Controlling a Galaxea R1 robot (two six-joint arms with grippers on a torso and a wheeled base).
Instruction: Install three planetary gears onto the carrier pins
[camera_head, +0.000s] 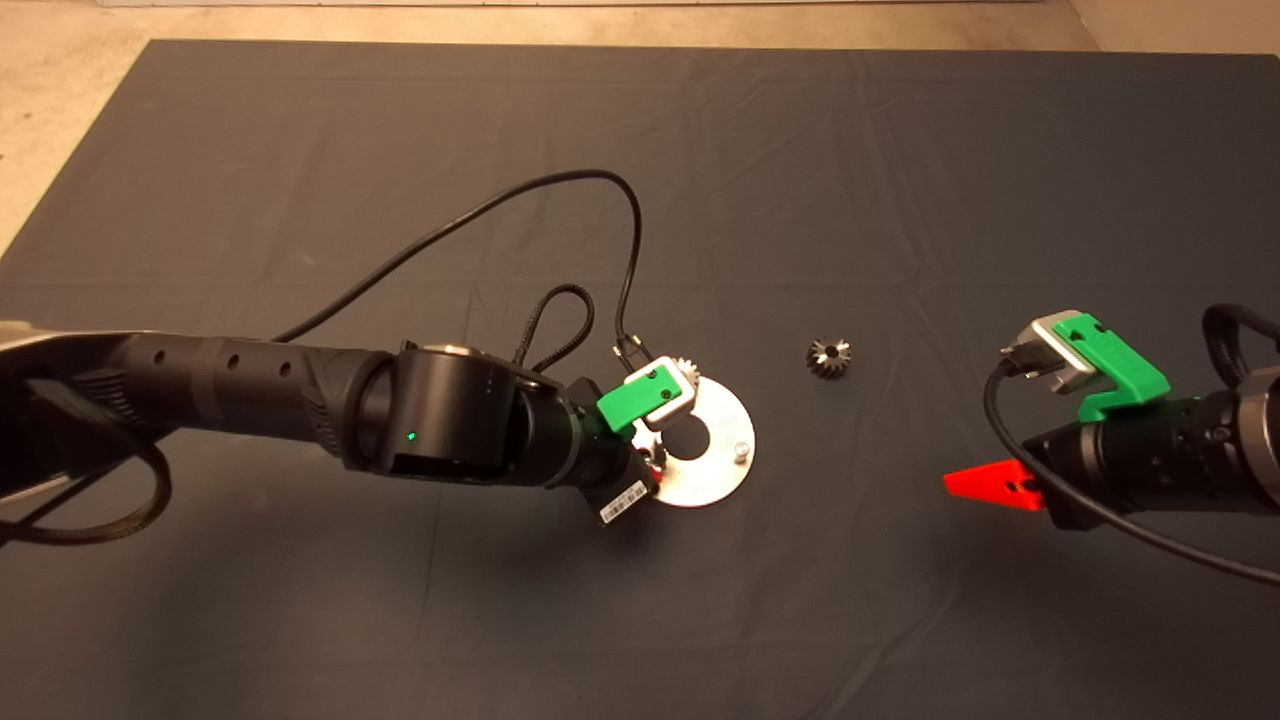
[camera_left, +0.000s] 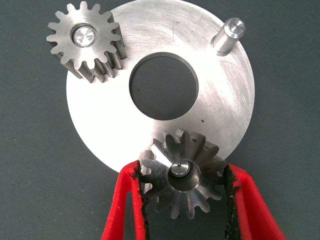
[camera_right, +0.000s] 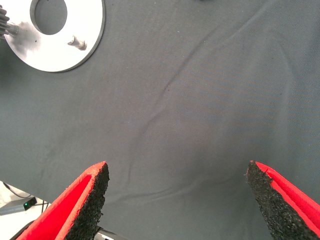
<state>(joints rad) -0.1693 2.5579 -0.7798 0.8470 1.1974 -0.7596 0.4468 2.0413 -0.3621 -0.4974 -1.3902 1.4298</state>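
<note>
The left tool (camera_left: 182, 200) clamps a gear (camera_left: 182, 174) over a pin, hidden in the head view.

No text, brand, number or sign can be read anywhere. The only label is a small white sticker (camera_head: 625, 502) on the black wrist housing of the left arm, at about 8 o'clock from the round metal disc (camera_head: 706, 470); it carries fine dark print like a barcode, too small to make out. A green indicator light (camera_head: 411, 436) glows on the same arm's black joint, with no lettering beside it. The gears, pins and mat bear no legible marks.
</note>
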